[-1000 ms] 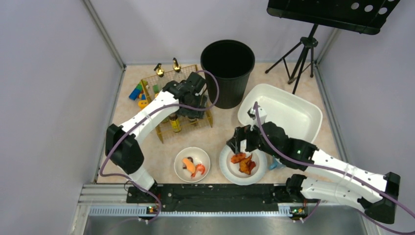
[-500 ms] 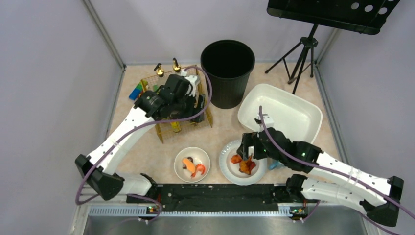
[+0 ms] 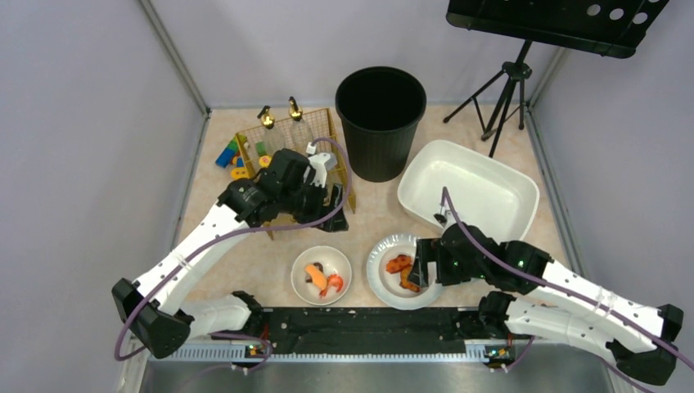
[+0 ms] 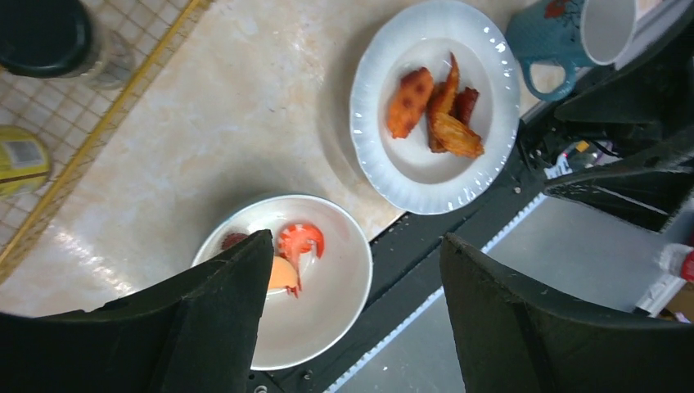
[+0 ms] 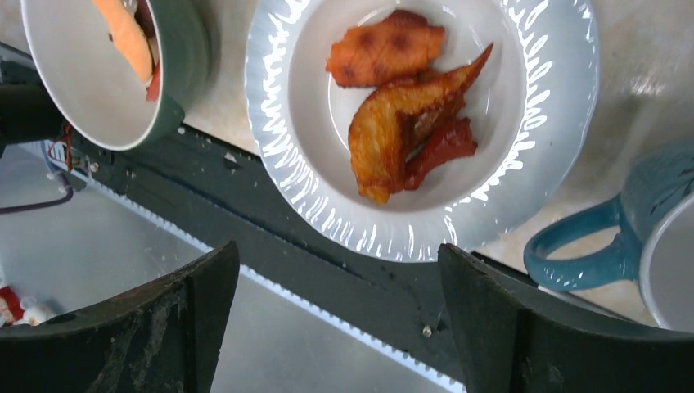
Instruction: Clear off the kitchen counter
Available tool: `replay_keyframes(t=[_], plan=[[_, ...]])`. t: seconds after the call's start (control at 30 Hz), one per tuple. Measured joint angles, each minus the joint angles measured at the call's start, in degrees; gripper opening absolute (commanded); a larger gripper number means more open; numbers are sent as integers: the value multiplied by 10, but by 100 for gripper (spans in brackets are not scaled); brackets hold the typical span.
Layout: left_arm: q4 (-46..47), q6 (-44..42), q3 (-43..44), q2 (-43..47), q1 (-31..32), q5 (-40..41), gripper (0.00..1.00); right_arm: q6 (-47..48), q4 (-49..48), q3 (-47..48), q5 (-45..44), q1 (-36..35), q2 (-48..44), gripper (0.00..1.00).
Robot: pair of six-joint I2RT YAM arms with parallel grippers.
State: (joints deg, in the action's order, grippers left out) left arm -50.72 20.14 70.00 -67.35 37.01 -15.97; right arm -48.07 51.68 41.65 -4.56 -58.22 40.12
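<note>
Clearing seems barely begun: bench (image 3: 372, 214) holds chicken plate (image 3: 379, 266), bowl (image 3: 336, 262), mug (image 4: 556, 37) (white tub (image 3: 483, 192) looks empty, partly hidden); left tool (image 4: 353, 246) above bowl, right tool (image 5: 337, 250) above plate, both released, empty.

No word, brand or number can be read anywhere. The small yellow jar (image 4: 18, 160) inside the gold wire rack (image 4: 131, 90) carries a pale label, too blurred to make out. The teal ceramic mug (image 4: 544, 45) bears a red mark, cut off by the frame edge.
</note>
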Motion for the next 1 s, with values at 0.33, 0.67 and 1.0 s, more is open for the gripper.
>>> replay_keyframes(t=[0.33,0.67,1.0], plan=[[62,37,-40,-17,76,-47,79,-52,88,0,54,0,-20,87],[127,61,-49,-83,115,-48,79,-114,118,-56,99,0,-73,85],[148,68,-50,-135,118,-48,79,-146,73,-123,85,0,-52,83]])
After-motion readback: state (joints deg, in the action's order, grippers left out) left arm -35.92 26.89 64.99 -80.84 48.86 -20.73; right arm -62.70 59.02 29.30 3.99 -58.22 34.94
